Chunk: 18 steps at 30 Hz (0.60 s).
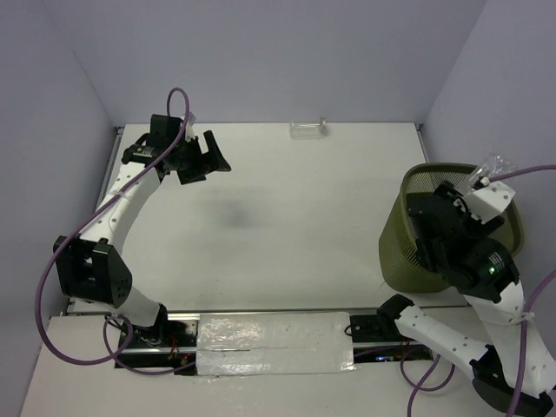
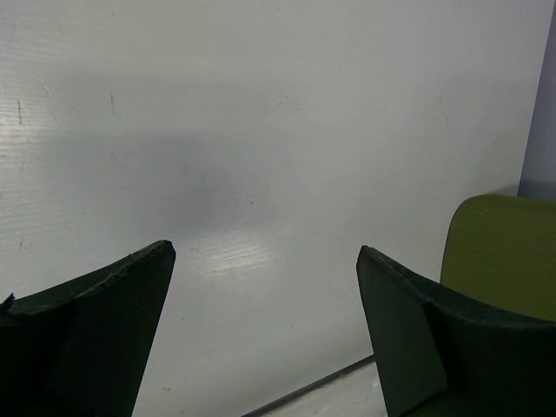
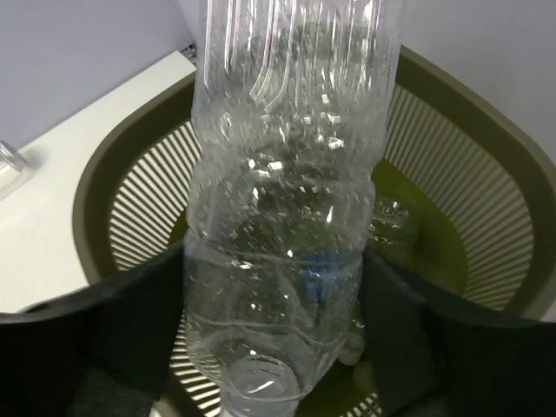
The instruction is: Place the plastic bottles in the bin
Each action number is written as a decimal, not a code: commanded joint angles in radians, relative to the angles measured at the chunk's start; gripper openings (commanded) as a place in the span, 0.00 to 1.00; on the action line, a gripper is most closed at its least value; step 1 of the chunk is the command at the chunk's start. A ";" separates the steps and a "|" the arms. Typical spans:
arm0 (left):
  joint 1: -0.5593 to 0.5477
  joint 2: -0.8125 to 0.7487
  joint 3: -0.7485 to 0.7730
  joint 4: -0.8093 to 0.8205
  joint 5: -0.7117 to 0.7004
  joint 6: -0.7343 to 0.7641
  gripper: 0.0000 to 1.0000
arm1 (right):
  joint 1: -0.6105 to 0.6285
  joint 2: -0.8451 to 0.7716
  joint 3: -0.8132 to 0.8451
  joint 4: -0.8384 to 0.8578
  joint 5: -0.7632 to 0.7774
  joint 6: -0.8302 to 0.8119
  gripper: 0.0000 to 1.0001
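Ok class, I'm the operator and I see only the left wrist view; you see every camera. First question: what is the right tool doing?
Observer: The right tool is releasing a clear plastic bottle above the olive-green mesh bin.
Operator: Is anything inside the bin already?
Observer: Yes, at least one transparent plastic bottle lies at its bottom.
Operator: Are any bottles waiting on the table?
Observer: One small clear bottle lies at the far edge of the white table.
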 commanded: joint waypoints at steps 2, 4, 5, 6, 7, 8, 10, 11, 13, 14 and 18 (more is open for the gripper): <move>0.005 -0.034 -0.008 0.036 0.032 -0.016 0.99 | -0.032 -0.056 -0.024 -0.130 0.019 0.087 0.86; 0.005 -0.026 -0.006 0.041 0.038 -0.017 0.99 | -0.041 -0.058 -0.027 -0.130 0.019 0.081 0.91; 0.005 -0.025 -0.005 0.041 0.039 -0.019 0.99 | -0.040 -0.056 -0.025 -0.130 0.021 0.079 0.92; 0.005 -0.020 -0.002 0.039 0.044 -0.021 0.99 | -0.043 -0.047 -0.021 -0.130 0.019 0.073 0.94; 0.005 -0.020 -0.002 0.043 0.044 -0.021 0.99 | -0.043 -0.041 -0.018 -0.128 0.018 0.068 0.95; 0.003 -0.020 -0.003 0.044 0.044 -0.021 1.00 | -0.043 -0.033 -0.015 -0.124 0.013 0.061 0.97; 0.003 -0.020 -0.005 0.046 0.041 -0.019 0.99 | -0.045 -0.006 0.008 -0.074 0.001 0.009 0.98; 0.005 -0.022 -0.005 0.043 0.038 -0.017 0.99 | -0.043 0.003 0.019 -0.028 -0.040 -0.040 0.98; 0.003 -0.023 -0.003 0.040 0.024 -0.010 0.99 | -0.043 0.042 0.053 0.144 -0.118 -0.227 0.98; 0.003 -0.026 0.000 0.036 0.019 -0.007 0.99 | -0.042 0.065 0.071 0.193 -0.167 -0.284 0.98; 0.005 -0.026 0.030 0.003 -0.040 0.018 0.99 | -0.016 0.268 0.267 0.330 -0.390 -0.386 0.98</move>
